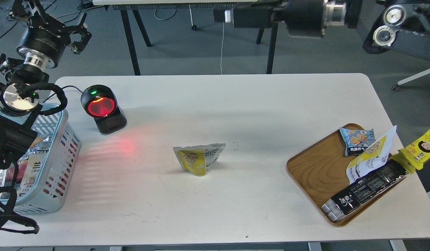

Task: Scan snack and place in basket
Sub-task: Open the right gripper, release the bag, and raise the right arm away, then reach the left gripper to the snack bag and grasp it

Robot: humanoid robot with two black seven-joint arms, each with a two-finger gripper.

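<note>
The snack [198,159], a puffy pouch with a yellow lower part and a white top, stands alone on the white table near its middle. No gripper touches it. The light blue basket [63,139] sits at the table's left edge with several packets inside. My left gripper [79,35] is high at the top left, above and behind the basket; its fingers are open. My right arm runs along the top edge of the view. Its dark far end [222,15] is far above the snack, and no fingers can be made out.
A black scanner [103,108] with a glowing red window stands left of the middle and throws red light on the table. A wooden tray [314,167] at the right holds a blue packet [357,140], a white-and-yellow pouch [371,156] and a black packet [364,190]. A yellow packet [420,148] lies beside it.
</note>
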